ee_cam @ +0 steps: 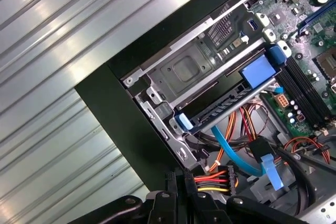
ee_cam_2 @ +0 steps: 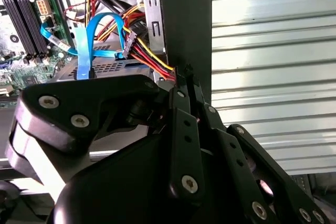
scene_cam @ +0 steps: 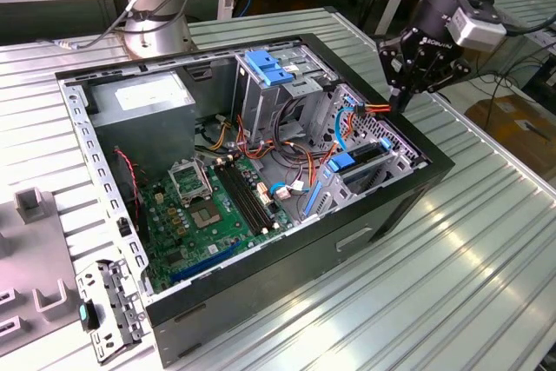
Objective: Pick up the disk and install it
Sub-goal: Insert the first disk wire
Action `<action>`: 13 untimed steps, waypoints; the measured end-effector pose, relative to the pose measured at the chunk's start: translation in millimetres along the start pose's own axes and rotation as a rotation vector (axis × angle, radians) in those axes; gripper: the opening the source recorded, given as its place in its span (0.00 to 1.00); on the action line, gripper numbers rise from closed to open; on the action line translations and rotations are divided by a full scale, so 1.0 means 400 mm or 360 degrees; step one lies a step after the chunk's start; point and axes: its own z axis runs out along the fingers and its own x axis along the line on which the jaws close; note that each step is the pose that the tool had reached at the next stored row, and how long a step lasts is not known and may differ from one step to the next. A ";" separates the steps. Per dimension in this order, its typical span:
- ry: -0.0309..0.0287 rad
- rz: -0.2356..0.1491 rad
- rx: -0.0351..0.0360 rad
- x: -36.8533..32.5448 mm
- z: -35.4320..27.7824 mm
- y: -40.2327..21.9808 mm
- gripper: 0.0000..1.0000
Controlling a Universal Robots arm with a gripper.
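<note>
**Disk (ee_cam: 220,109) in cage, fingers (ee_cam_2: 179,103) closed**

The disk sits slotted in the drive cage (ee_cam: 178,72) at the computer case's (scene_cam: 287,275) corner. The gripper (scene_cam: 397,100) hangs above that corner, fingers narrow, pressed together beside the power connector (ee_cam: 218,179).

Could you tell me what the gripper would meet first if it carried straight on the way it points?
Probably the red-and-yellow power wires at the tip of the gripper, beside the black case wall; depth is unclear, so it could strike the wall's rim instead.
</note>
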 end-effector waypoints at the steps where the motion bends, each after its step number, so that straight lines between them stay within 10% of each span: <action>1: 0.00000 0.0002 0.0000 -0.001 0.000 0.001 0.17; 13: -0.00009 0.0148 -0.0004 -0.017 0.000 0.012 0.17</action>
